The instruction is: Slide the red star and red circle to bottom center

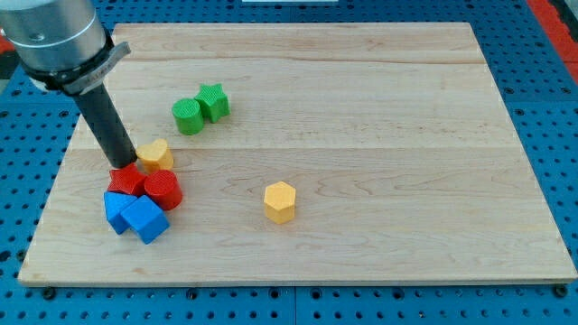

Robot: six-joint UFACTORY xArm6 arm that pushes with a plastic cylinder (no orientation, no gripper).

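Observation:
The red star [125, 181] lies at the view's lower left, with the red circle [163, 190] touching its right side. My tip [125, 165] stands at the top edge of the red star, just left of a yellow heart [156, 154]. Two blue blocks sit right below the red pair: one with an irregular outline [116, 212] and a cube [145, 219], both touching the red blocks.
A green circle [188, 116] and a green star [213, 101] sit together at the upper left centre. A yellow hexagon [280, 201] lies near the middle bottom. The wooden board [379, 108] ends in a blue pegboard surround on all sides.

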